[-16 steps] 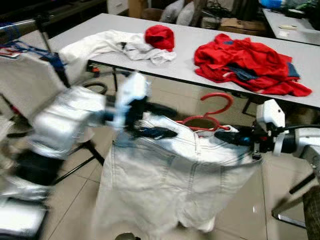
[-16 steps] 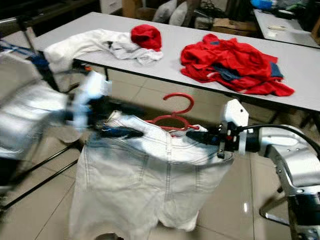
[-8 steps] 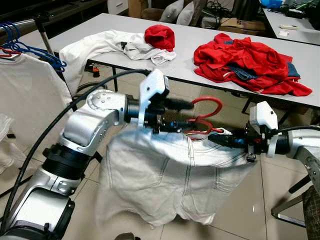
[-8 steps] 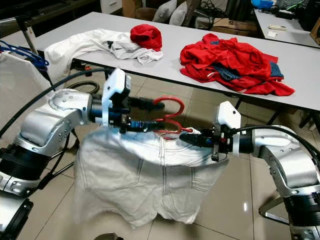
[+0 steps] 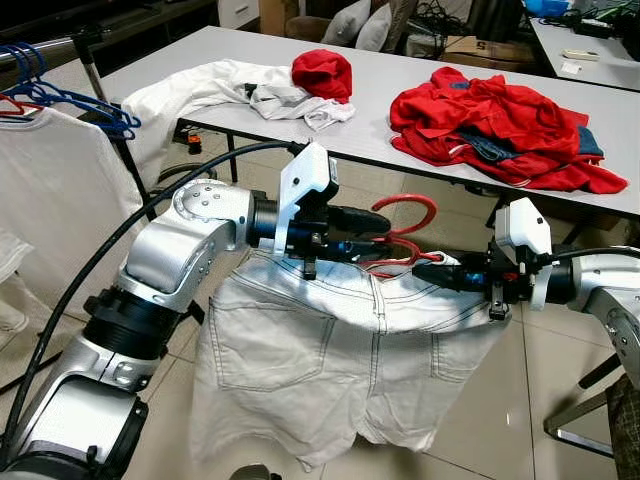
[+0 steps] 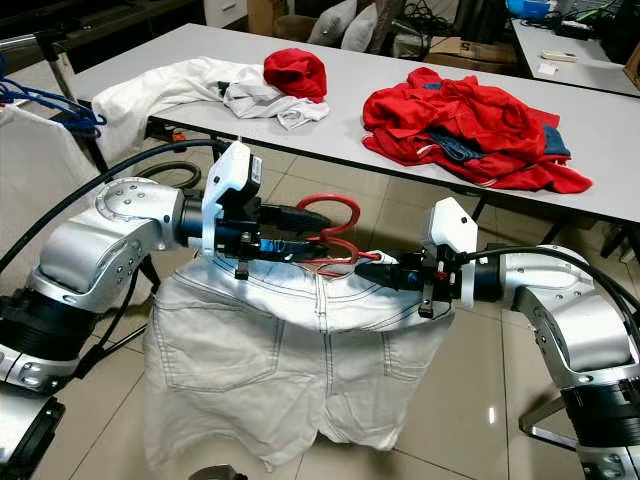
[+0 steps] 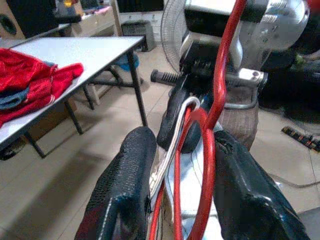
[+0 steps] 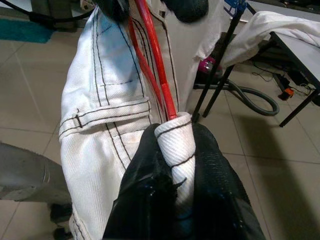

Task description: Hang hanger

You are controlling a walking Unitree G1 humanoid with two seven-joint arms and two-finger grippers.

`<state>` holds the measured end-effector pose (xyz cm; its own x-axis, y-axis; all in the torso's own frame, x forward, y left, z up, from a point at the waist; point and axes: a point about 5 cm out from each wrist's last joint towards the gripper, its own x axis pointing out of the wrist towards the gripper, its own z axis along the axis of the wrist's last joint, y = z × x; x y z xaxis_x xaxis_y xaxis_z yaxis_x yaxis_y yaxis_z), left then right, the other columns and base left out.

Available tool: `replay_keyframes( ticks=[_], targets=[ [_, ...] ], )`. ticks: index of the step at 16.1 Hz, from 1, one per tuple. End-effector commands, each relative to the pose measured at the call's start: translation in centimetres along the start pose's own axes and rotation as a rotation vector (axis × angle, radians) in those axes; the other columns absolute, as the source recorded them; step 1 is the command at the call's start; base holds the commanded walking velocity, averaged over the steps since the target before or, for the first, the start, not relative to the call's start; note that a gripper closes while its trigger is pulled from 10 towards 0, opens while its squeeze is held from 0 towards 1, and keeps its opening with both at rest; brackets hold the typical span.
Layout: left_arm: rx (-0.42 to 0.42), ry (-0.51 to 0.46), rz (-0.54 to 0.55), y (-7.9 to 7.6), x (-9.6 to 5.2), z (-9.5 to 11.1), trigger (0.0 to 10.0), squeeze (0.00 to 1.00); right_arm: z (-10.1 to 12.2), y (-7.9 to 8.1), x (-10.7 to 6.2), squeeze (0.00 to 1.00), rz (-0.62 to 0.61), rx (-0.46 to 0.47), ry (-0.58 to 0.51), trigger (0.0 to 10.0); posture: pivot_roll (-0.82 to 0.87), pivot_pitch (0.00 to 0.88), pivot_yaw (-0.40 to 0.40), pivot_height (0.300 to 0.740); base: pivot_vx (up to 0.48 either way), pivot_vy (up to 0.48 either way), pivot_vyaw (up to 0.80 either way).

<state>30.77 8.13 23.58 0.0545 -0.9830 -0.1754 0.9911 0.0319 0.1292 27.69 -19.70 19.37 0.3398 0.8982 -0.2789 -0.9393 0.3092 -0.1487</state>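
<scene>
We hold the red wire hanger [image 5: 405, 235] carrying pale denim shorts [image 5: 340, 370] in mid-air | left gripper [image 5: 378, 232] is open around its neck | right gripper [image 5: 452, 272] pinches its shorts-wrapped end | hanging on the clothes rail [image 5: 40, 50] remains.

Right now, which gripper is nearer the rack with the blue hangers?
Left. The left gripper is open around the red hanger mid-scene, closer to the rack; the right gripper grips the shorts farther away.

The left gripper [image 5: 385, 232] has swung in from the garment's left edge to place its open fingers [image 7: 123, 195] around the red hanger [image 5: 405, 230]; the white shorts [image 5: 340, 370] now hang flatter, spread out
</scene>
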Motion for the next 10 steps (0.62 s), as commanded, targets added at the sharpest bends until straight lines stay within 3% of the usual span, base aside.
replay_keyframes(
  ticks=[1,3,5,10],
  targets=[
    [0.006,-0.031,-0.037,-0.2,0.0,0.9,0.0,0.0,1.7,-0.2,0.1,0.0,0.011,-0.062,-0.046,10.0,0.0,0.0,0.001,0.74,0.0,0.0,0.0],
    [-0.003,-0.005,-0.037,-0.1,-0.1,0.6,0.0,0.0,1.8,-0.3,0.2,0.0,0.01,-0.064,-0.049,10.0,0.0,0.0,0.003,0.74,0.0,0.0,0.0],
    [0.012,0.082,-0.022,0.0,-0.2,-0.5,0.0,0.0,2.0,-0.4,0.1,0.0,0.007,-0.068,-0.056,10.0,0.0,0.0,0.004,0.74,0.0,0.0,0.0],
    [0.052,0.133,0.049,0.8,0.0,-0.7,0.0,0.0,2.5,-0.4,0.2,0.0,0.014,-0.083,-0.061,10.0,0.0,0.0,0.003,0.74,0.0,0.0,0.0]
  ],
)
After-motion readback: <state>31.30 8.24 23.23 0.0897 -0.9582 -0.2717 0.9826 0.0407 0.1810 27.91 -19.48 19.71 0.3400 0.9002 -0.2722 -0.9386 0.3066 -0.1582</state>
